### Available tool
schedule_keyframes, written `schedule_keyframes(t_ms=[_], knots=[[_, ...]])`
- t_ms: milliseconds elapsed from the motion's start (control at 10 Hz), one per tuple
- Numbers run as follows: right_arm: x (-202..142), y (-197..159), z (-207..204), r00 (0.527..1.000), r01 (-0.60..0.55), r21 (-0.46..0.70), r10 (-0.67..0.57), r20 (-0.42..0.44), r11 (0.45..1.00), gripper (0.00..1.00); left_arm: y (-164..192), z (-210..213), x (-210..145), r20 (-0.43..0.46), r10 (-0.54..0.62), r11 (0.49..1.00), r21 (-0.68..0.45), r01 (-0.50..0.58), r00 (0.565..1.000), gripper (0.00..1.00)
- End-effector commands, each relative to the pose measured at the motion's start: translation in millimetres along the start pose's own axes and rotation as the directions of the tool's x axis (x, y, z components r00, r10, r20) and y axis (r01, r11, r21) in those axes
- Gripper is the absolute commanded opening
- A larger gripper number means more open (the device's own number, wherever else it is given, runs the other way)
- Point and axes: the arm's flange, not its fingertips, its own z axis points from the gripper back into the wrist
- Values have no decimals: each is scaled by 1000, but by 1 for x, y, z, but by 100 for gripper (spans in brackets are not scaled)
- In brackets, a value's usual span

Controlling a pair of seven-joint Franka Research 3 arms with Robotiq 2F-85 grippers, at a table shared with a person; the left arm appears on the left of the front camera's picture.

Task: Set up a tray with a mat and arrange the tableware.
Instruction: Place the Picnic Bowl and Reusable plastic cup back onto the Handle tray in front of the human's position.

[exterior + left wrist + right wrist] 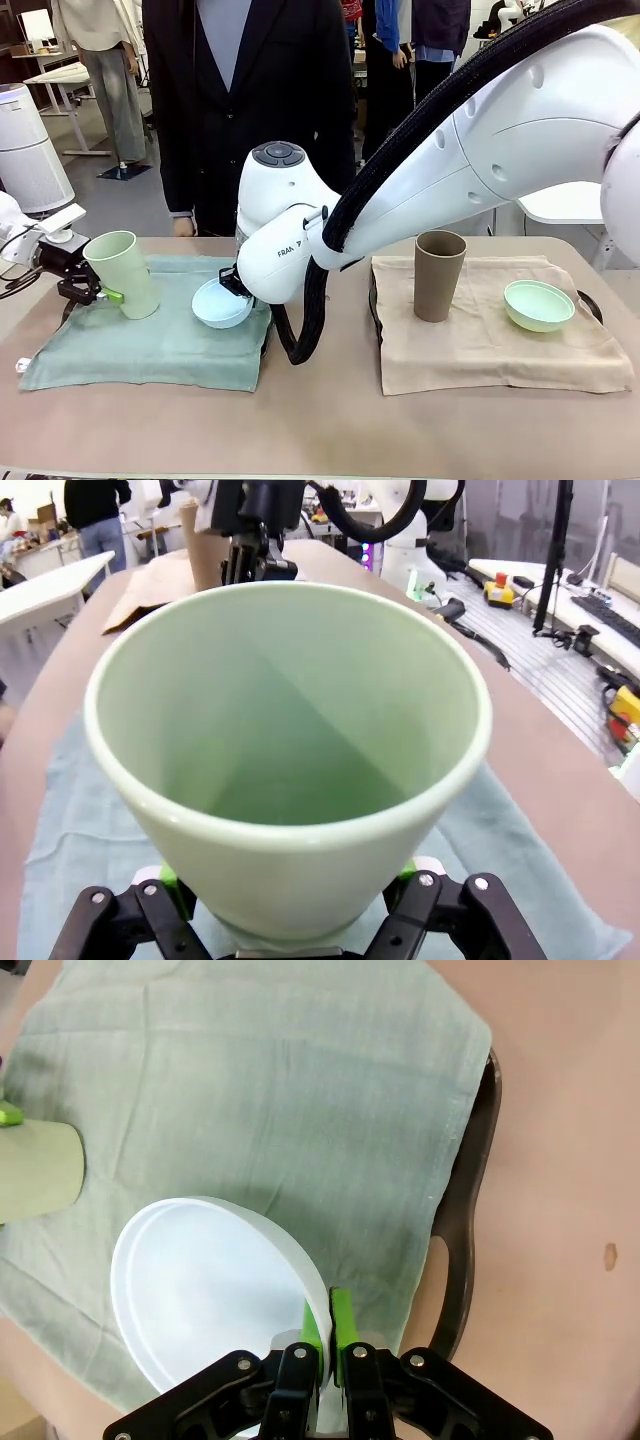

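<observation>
A: Right end effector (325, 1345): green pads pinch the rim of the light blue bowl (215, 1295), one pad inside the wall, one outside. Looks clamped; I can't tell whether the grip is slackening. The bowl sits tilted over the right-hand part of the green mat (300, 1090).

B: Why a rim pinch?

A: My read: the bowl is too wide to span, so the wall is the only graspable part. It hangs to one side of the pads, not centred.

B: Left side?

A: Left end effector (300, 920): fingers wide apart around the base of the pale green tumbler (290, 750), pads on both flanks. It's clamped on the tumbler low down, which I'd guess keeps it upright. In the front view the tumbler (122, 272) stands slightly tilted at the mat's left end, with the bowl (220, 305) to its right.

B: Underneath?

A: A dark tray (470, 1220) edge and handle show past the mat's corner.

B: Other set?

A: Already laid, I'd say: taupe-brown tumbler (438, 275) and mint green bowl (538, 304) standing free on the beige mat (490, 350), right half of the worktop (320, 430). Well apart from both end effectors.
</observation>
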Motion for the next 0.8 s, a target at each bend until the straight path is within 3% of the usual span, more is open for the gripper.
schedule_keyframes(t_ms=[0,100,200,300,400,500,600,700], knots=[[2,1,-5,1000,-7,38,7,-2,999,25,-4,0,3,-34,-4,1000,-21,4,999,84],[3,1,-4,1000,-10,40,10,-5,999,65,-3,1,4,-37,-6,1000,-26,5,999,100],[2,4,0,1000,-11,31,11,-10,999,85,-5,3,5,-37,-2,1000,-24,1,999,100],[3,6,5,1000,-9,19,9,-23,1000,85,-5,5,6,-46,8,1000,-28,-9,999,100],[0,8,14,999,-8,-13,8,-52,1000,100,-8,9,7,-78,24,999,-30,-27,997,100],[-5,10,26,998,-28,-40,25,-61,999,49,-8,15,8,-108,55,998,-36,-59,993,100],[-10,12,39,997,-44,-61,40,-62,997,100,-9,24,9,-133,80,996,-27,-84,988,100],[-15,10,53,997,-49,-80,45,-60,996,69,-10,33,12,-165,91,995,-14,-95,982,100]])
